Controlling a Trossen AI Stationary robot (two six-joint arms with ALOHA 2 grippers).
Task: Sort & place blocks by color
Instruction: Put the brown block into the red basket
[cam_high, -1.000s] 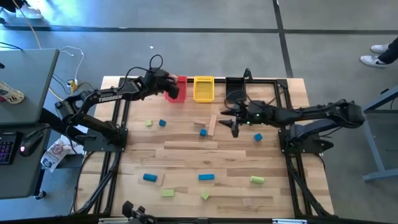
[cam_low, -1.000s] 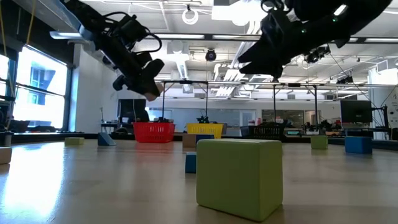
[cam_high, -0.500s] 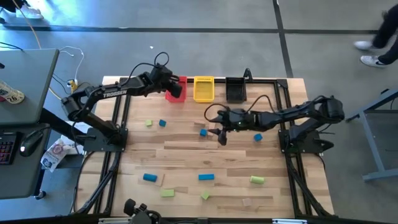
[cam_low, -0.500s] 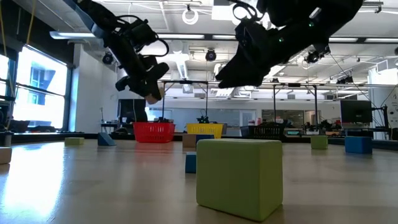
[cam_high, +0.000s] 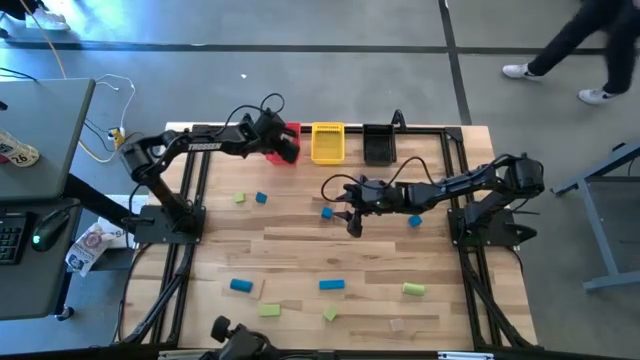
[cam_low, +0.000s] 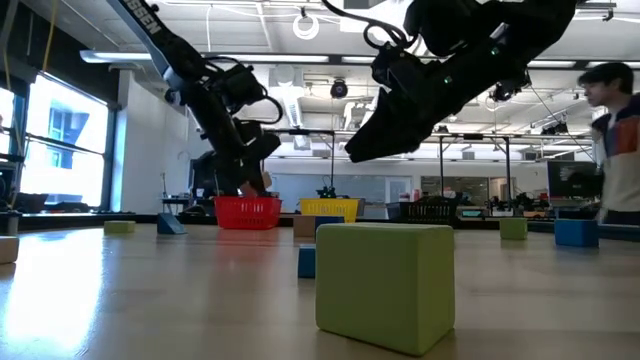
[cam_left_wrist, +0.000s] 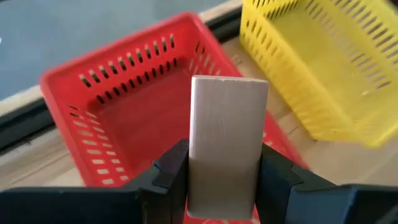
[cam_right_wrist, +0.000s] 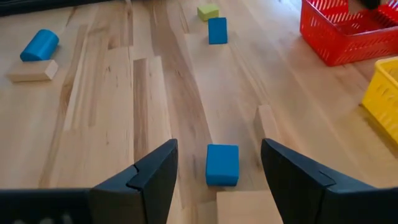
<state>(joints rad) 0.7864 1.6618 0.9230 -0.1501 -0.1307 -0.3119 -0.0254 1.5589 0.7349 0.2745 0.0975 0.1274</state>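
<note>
Holding a wood bar (cam_left_wrist: 227, 143) upright between the left gripper's (cam_left_wrist: 222, 171) fingers, long axis running out past the tips, directly over the red bin (cam_left_wrist: 118, 118); pinching it on both flat sides; yellow bin (cam_left_wrist: 323, 56) just beside, off the line of drop. Seen from above, left gripper (cam_high: 283, 146) at the red bin (cam_high: 290, 133) on the table's far edge; release there looks like the next step. Hovering with fingers spread, right gripper (cam_right_wrist: 217, 171) over mid-table; blue block (cam_right_wrist: 222, 164) lying on the table between and just ahead of the tips, a wood block (cam_right_wrist: 266, 124) close beside it; straight descent likely enough to straddle the blue one. Right gripper (cam_high: 352, 215) plainly nearer that blue block (cam_high: 327, 212) than the left. Scattered further: blue, green and wood blocks nearer the front edge.
</note>
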